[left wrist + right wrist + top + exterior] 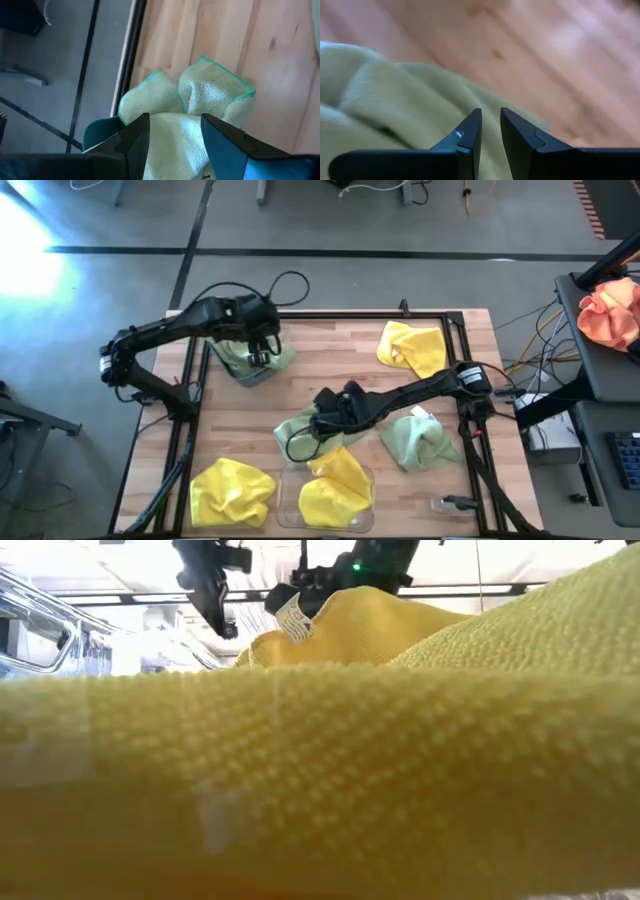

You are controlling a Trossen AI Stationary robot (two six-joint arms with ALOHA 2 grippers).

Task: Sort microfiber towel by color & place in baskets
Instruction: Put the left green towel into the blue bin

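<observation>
A pale sage green microfiber towel with a brighter teal-green hem (212, 92) is showing above the dark teal solid-walled plastic basket (97, 134) at the far left edge of the light, grain-streaked wooden table (330, 360). Three bright yellow microfiber towels are glowing against the wood: one by the far right corner (412, 347), one at the near left corner (232, 492), one in the clear see-through plastic basket (335, 490). Both black robot arms are contrasting with the wood.

Grey concrete floor (120, 220) surrounds the wooden table (340, 360).
</observation>
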